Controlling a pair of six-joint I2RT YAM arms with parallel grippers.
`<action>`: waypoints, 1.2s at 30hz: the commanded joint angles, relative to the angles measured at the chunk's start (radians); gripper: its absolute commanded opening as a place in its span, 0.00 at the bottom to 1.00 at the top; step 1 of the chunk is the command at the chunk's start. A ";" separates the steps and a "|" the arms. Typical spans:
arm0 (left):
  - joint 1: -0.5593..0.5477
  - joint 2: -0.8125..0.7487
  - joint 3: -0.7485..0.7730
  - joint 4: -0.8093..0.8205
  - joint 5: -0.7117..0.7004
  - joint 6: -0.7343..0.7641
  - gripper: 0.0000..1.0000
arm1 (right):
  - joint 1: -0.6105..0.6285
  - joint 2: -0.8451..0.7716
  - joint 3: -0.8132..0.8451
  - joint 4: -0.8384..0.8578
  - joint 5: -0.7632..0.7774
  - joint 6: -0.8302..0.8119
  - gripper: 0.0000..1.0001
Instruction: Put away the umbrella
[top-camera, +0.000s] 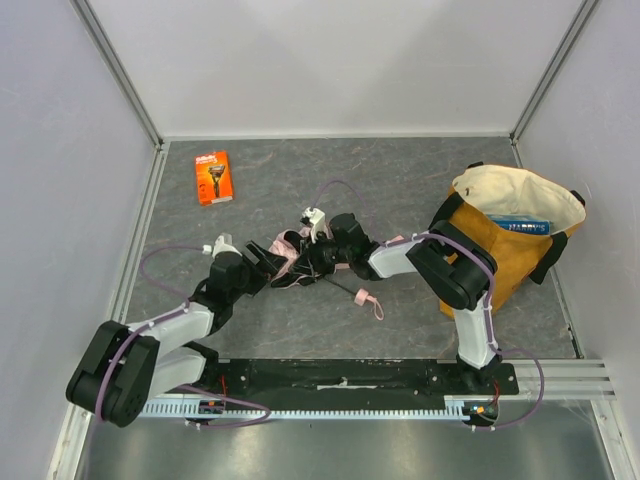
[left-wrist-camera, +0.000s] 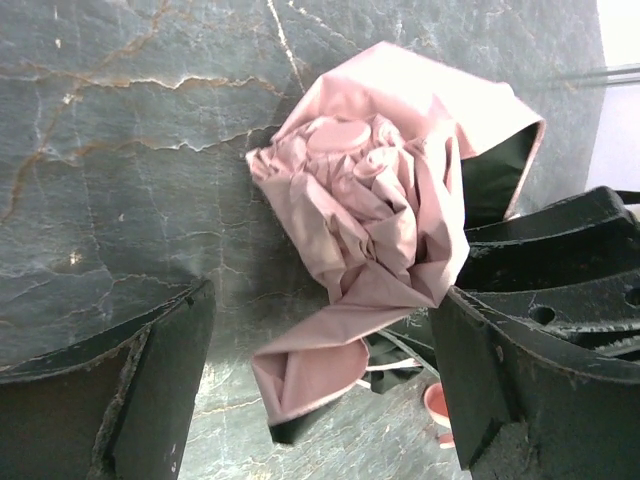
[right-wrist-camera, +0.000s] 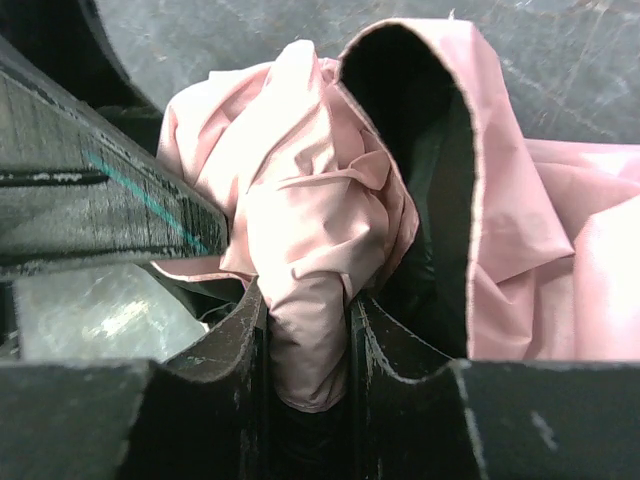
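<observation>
On the bench (top-camera: 400, 180), left of the tote bag (top-camera: 500, 260), the umbrella (top-camera: 290, 258) lies crumpled, its shaft slanting right and toward the front. The right hand (top-camera: 316, 256), on the bag side, pinches a pink fold. The left hand (top-camera: 260, 262), opposite, stands spread.

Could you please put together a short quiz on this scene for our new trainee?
1. True or false: the umbrella lies on the table, outside the tote bag.
2. The left pincer stands open. What is the right pincer doing? A) hanging open above the table B) clamping a fold of pink fabric C) pressing flat on bare table
3. Fill in: the razor pack near the far-left corner is ____ in colour.

Key: 1 true; 2 B; 3 orange.
</observation>
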 joint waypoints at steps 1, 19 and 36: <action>0.007 0.016 -0.040 0.191 0.030 0.071 0.92 | -0.034 0.142 -0.106 -0.364 -0.214 0.090 0.00; -0.102 0.276 0.003 0.266 0.006 -0.177 0.93 | -0.145 0.227 0.046 -0.372 -0.488 0.234 0.00; -0.110 0.400 0.147 -0.110 -0.169 -0.280 0.86 | -0.159 0.256 0.121 -0.439 -0.594 0.227 0.00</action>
